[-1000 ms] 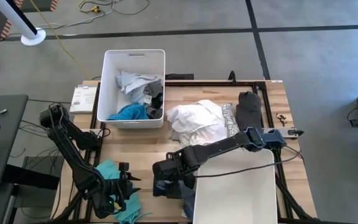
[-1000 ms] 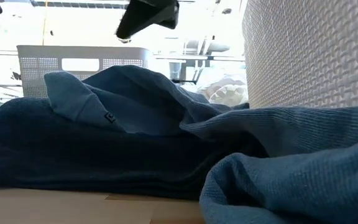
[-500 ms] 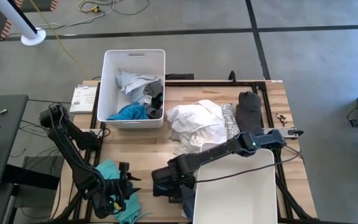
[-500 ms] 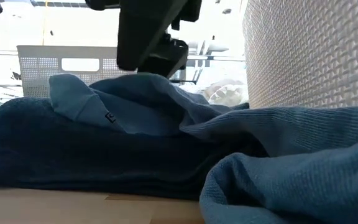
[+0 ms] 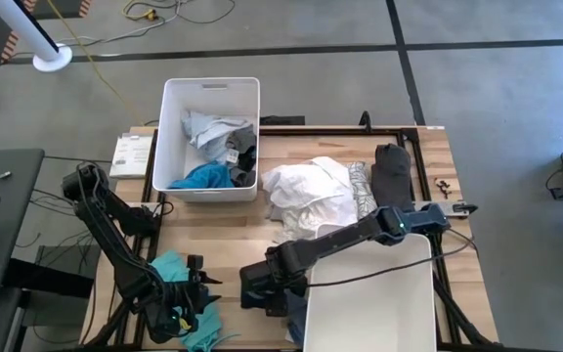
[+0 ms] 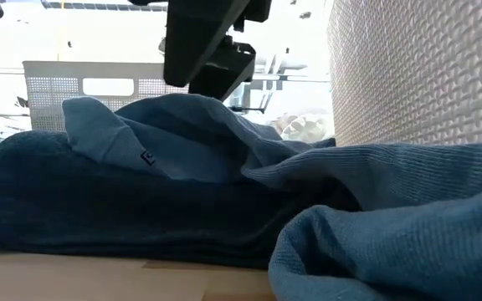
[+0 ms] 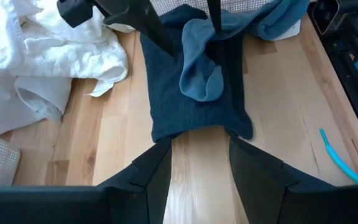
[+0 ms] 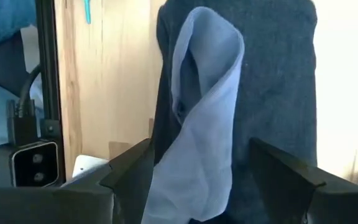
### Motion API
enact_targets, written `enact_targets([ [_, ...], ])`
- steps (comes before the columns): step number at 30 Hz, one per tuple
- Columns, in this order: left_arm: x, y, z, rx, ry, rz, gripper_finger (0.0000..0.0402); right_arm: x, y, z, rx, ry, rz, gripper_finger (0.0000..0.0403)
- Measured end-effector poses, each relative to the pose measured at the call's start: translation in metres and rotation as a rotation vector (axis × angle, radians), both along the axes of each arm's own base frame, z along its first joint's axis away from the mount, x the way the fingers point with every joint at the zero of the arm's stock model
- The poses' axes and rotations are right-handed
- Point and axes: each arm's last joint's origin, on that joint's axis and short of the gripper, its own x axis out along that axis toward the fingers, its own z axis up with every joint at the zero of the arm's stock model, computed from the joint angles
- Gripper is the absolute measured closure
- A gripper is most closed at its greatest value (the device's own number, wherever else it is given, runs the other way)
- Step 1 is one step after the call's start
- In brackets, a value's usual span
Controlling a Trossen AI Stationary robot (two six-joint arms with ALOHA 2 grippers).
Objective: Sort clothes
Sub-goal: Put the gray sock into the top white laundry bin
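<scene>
Pale planked wood forms the table (image 5: pixel 213 230), on grey concrete floor. Right gripper (image 5: pixel 254 293), fingers spread wide and empty, hangs over a dark blue ribbed garment (image 7: pixel 194 81) with a softer pale blue fold (image 8: pixel 201 118) on top, beside a textured white bin (image 5: pixel 374 303). Crumpled white cloth (image 5: pixel 306 196) lies mid-table. Left gripper (image 7: pixel 197 165), half open and empty, appears in its wrist view and the high view

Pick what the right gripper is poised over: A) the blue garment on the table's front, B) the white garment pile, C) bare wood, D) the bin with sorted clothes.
A: the right gripper has open fingers straddling the blue garment, its pale fold between them.
</scene>
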Motion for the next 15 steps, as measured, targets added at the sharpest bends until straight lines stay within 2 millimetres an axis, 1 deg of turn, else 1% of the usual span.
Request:
enact_targets([
  [5, 0.0, -0.0001, 0.0, -0.002, -0.001, 0.0, 0.0246, 0.0019, -0.0004, -0.0082, -0.025, 0.011, -0.007, 0.0128],
  [8, 0.0001, -0.0001, 0.0001, -0.002, -0.001, 0.001, 0.0246, 0.0017, -0.0019, -0.0077, -0.073, -0.002, -0.011, 0.0143],
  [11, 0.0001, -0.0001, 0.0001, -0.003, -0.001, 0.002, 0.0246, 0.0015, -0.0021, -0.0079, -0.08, -0.002, 0.001, 0.0181],
  [15, 0.0001, -0.0001, 0.0001, -0.004, -0.001, 0.002, 0.0246, 0.0015, -0.0019, -0.0079, -0.08, -0.004, 0.017, 0.026],
])
